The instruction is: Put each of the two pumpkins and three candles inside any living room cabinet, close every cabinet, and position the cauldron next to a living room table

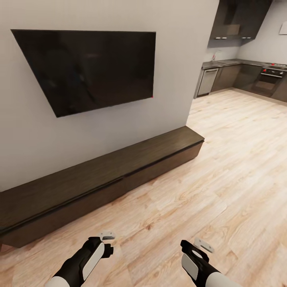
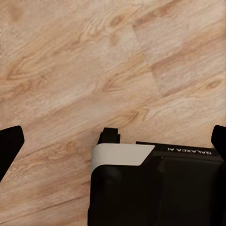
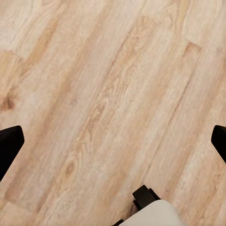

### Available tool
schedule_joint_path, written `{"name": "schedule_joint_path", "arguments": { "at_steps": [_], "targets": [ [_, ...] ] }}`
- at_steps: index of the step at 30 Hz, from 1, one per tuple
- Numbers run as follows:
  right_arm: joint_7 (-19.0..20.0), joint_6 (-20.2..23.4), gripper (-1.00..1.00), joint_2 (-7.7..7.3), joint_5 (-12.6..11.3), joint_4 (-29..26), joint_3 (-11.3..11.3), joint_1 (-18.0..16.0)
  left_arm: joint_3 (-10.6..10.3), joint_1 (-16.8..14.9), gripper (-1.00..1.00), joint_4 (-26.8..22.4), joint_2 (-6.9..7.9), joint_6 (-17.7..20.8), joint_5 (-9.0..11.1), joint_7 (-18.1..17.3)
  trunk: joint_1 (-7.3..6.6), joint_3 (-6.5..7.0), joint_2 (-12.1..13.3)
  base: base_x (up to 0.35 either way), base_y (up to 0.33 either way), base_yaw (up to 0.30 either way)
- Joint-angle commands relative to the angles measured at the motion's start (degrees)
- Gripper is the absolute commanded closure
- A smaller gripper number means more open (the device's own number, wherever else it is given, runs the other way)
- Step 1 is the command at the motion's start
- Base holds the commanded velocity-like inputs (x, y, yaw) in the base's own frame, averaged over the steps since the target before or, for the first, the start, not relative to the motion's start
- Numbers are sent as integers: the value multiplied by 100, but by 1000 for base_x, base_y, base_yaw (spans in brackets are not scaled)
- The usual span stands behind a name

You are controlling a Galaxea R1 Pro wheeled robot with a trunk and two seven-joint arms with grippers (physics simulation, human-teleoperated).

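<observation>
The long, low, dark brown wood cabinet (image 1: 99,175) runs along the foot of the grey wall, under a flat black wall-mounted television (image 1: 89,67). Its long axis goes from the lower left of the head view up toward the right, ending at the wall corner where the pale wood plank floor (image 1: 223,179) opens toward the dark grey kitchen units (image 1: 247,75). Its flat handleless fronts face out over the floor toward the robot, and all look flush and closed, apart from a thin dark seam under the top.

No pumpkins, candles or cauldron are to be seen here, so the step in hand is most likely driving about to find them, or lining up with the unit. To do that well, the base should square up to a drawer front and stop with room left for the drawer to slide out.

The left tool (image 1: 104,244) hangs low over the floor near the cabinet's front, its fingers spread wide at the edges of the left wrist view, released and empty. The right tool (image 1: 195,246) hangs likewise over bare planks, fingers parted, holding nothing.
</observation>
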Motion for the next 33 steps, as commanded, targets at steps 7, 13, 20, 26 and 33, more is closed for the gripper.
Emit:
{"name": "schedule_joint_path", "arguments": {
  "at_steps": [7,13,20,26,33],
  "targets": [
    [-21,-32,-100,-1,-62,2,45,-4,-22,-4,-100,-7,4,13,58,53,3,53,-10,0,0,73],
    [-21,-32,-100,-1,-63,8,45,-4,-23,-4,-100,-7,4,13,58,53,3,107,-10,0,0,73],
    [-18,-42,-100,-1,-68,9,45,-4,-51,-4,-100,-7,4,13,58,53,3,169,-10,0,0,73],
    [-18,-200,-100,-8,-81,10,45,-4,-226,-4,-100,-7,4,13,66,53,3,222,-10,0,0,73],
    [-21,-259,-100,-16,-87,14,44,-4,-254,-4,-100,-7,4,13,67,53,3,285,-10,0,0,73]
  ]
}}
